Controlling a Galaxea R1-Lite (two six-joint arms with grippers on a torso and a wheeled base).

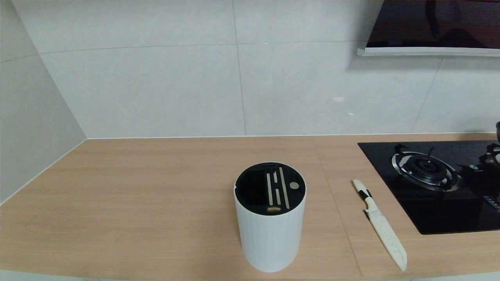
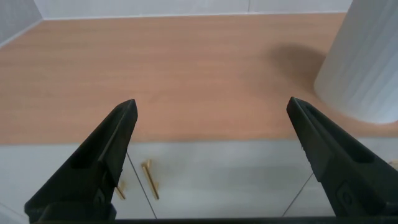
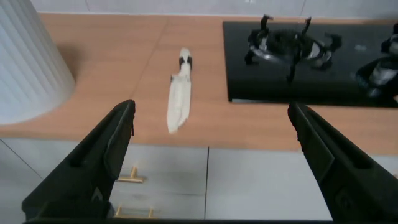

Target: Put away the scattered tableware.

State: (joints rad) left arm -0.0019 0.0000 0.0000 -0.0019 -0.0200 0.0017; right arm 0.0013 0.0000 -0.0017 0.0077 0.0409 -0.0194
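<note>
That knife (image 1: 378, 222) looks light, stiff and slick, so pinch its handle (image 1: 361, 189); right gripper (image 3: 211, 109) and left gripper (image 2: 211, 107) both gape wide, holding nothing.

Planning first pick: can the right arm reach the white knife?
Probably yes: the open right hand faces the white knife, lying flat on the wooden counter, clear of the white ribbed holder and black gas hob.

Knife (image 1: 379, 224) flat on counter (image 1: 136, 195) btw holder (image 1: 270, 230) & stove (image 1: 429, 183).
</note>
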